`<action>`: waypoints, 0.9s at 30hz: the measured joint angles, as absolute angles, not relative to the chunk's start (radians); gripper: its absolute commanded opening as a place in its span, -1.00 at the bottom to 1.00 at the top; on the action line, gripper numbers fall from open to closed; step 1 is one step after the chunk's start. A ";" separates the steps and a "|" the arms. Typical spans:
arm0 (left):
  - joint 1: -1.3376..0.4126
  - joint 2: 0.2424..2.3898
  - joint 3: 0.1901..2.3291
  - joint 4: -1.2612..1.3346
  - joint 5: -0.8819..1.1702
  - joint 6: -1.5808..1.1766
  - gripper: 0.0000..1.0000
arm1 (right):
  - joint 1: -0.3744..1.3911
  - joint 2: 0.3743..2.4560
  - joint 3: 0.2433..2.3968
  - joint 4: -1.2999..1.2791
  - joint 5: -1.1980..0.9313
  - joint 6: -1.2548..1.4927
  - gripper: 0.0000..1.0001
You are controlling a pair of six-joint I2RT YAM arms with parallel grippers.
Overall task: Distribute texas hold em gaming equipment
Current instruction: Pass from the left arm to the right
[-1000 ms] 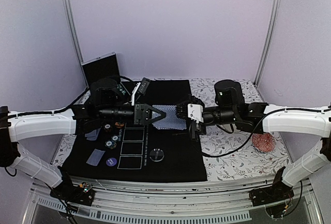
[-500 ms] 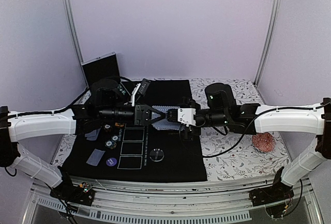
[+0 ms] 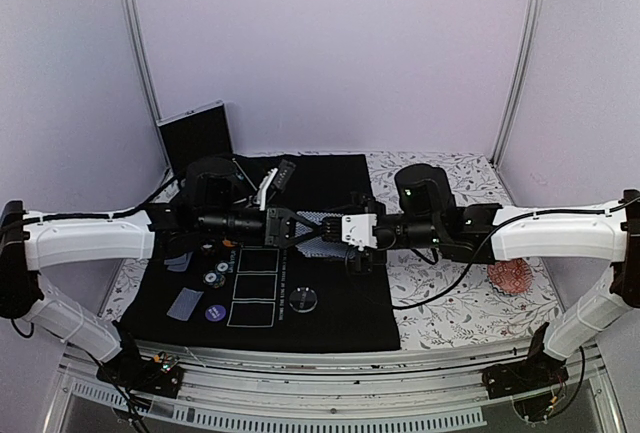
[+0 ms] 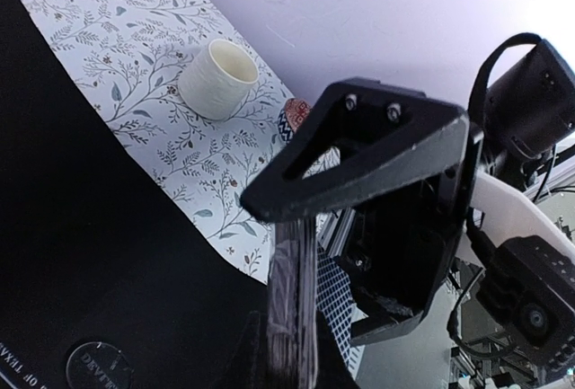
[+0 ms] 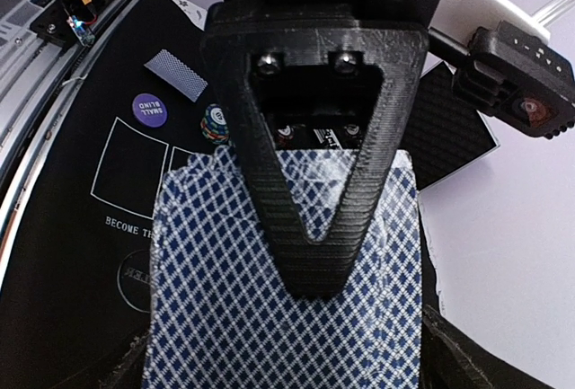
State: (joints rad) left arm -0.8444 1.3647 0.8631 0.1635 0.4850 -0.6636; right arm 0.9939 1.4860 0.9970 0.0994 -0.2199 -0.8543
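My left gripper (image 3: 296, 229) is shut on a deck of lattice-backed playing cards (image 3: 318, 241), held in the air above the black mat (image 3: 330, 323). In the left wrist view the deck (image 4: 292, 308) shows edge-on, with one card (image 4: 337, 304) standing off its right side. My right gripper (image 3: 338, 235) faces it and reaches the deck's far end. In the right wrist view the card backs (image 5: 269, 317) fill the frame under the left finger (image 5: 310, 182). My own fingers show only as dark corners, wide apart. Striped chips (image 3: 215, 275), a purple-blue disc (image 3: 214, 312), a clear disc (image 3: 304, 299) and a card (image 3: 186, 303) lie on the mat.
A cream cup (image 4: 220, 79) and a reddish patterned dish (image 3: 510, 275) stand on the floral tablecloth to the right of the mat. A black box (image 3: 195, 133) stands at the back left. Printed card outlines (image 3: 255, 288) mark the mat's middle.
My right gripper has moved left and closed the gap to the deck held by my left gripper. The left arm has shifted only slightly.
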 measured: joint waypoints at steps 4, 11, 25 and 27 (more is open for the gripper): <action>-0.843 1.370 0.858 0.175 0.485 -0.674 -1.00 | 0.995 1.486 0.990 0.098 -0.222 -0.857 0.67; -0.839 1.370 0.838 0.197 0.487 -0.685 -1.00 | 0.995 1.489 0.990 0.094 -0.221 -0.852 0.61; -0.832 1.371 0.816 0.213 0.511 -0.697 -0.98 | 0.997 1.510 1.004 0.061 -0.218 -0.826 0.27; -0.828 1.374 0.810 0.220 0.514 -0.707 -0.96 | 0.998 1.512 1.008 0.056 -0.218 -0.824 0.21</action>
